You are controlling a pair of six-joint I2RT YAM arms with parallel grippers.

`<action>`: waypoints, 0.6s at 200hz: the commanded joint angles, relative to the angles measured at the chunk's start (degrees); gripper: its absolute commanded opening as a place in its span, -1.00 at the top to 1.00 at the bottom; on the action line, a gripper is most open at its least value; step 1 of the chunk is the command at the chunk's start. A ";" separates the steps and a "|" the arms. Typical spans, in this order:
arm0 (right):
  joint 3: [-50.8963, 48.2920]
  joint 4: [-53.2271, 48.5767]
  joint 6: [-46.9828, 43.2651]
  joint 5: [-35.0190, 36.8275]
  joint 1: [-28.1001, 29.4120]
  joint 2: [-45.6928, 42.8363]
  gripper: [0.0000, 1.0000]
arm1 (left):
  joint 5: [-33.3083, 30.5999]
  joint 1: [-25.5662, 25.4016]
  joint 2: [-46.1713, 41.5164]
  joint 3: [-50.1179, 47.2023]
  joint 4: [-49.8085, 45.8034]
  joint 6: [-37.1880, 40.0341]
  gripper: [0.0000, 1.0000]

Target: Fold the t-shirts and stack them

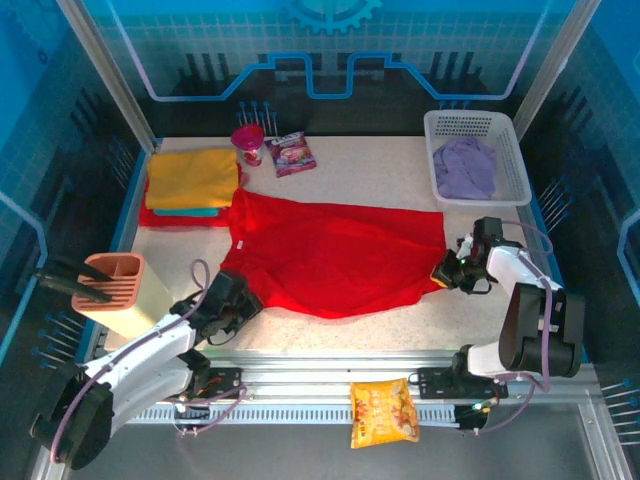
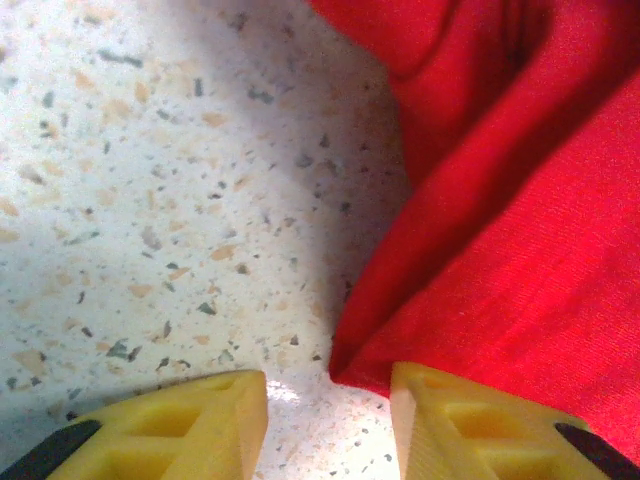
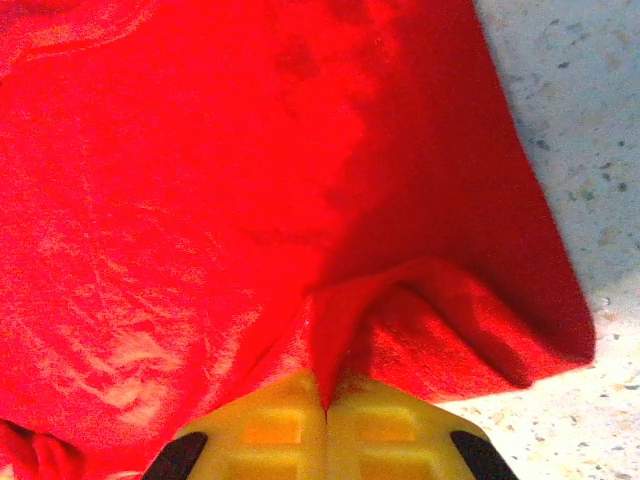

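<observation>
Across the middle of the speckled surface point(image 1: 400, 180) lay the red t-shirt point(image 1: 340, 255), spread wide and mostly flat, which I judged left it ready for a fold. At the far left corner sat the finished pile: a yellow t-shirt point(image 1: 190, 175) folded on top, a sliver of teal t-shirt point(image 1: 192, 211) under it and more red cloth at the bottom. That told me the stack was well along. Over on the far right, the lilac t-shirt point(image 1: 465, 168) lay crumpled in the white basket point(image 1: 520, 160), waiting its turn.

My right end effector point(image 3: 325, 385) was clenched on the red t-shirt's right edge, a ridge of cloth pinched up between the pads. I read that grip as an anchor for lifting that side.

My left end effector point(image 2: 328, 385) hovered low at the opposite edge with its yellow fingers point(image 2: 440, 410) apart and nothing held. A corner of the red hem lay just by the right finger, so the cloth was lined up to be taken. I thought the risk was catching only one layer.

Smaller things stood apart from the work: a pink cup point(image 1: 248, 143) near the pile and a snack bag point(image 1: 384, 412) off the near edge.
</observation>
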 commanded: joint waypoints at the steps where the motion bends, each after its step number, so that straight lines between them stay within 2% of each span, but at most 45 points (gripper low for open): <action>1: 0.03 -0.08 -1.03 -1.94 -1.15 1.01 1.00 | -2.54 0.18 3.80 2.19 9.69 1.23 0.27; 31: -0.21 -0.13 -1.03 -2.09 -1.17 0.52 1.00 | -1.07 0.62 8.57 6.46 6.04 3.26 0.22; 60: -0.55 -0.26 -1.24 -2.25 -1.25 0.52 1.00 | -1.50 0.70 8.01 7.14 6.41 3.69 0.23; 120: -0.56 0.33 -1.21 -2.72 -1.34 1.23 1.00 | -0.77 1.48 10.28 4.17 8.87 2.41 0.30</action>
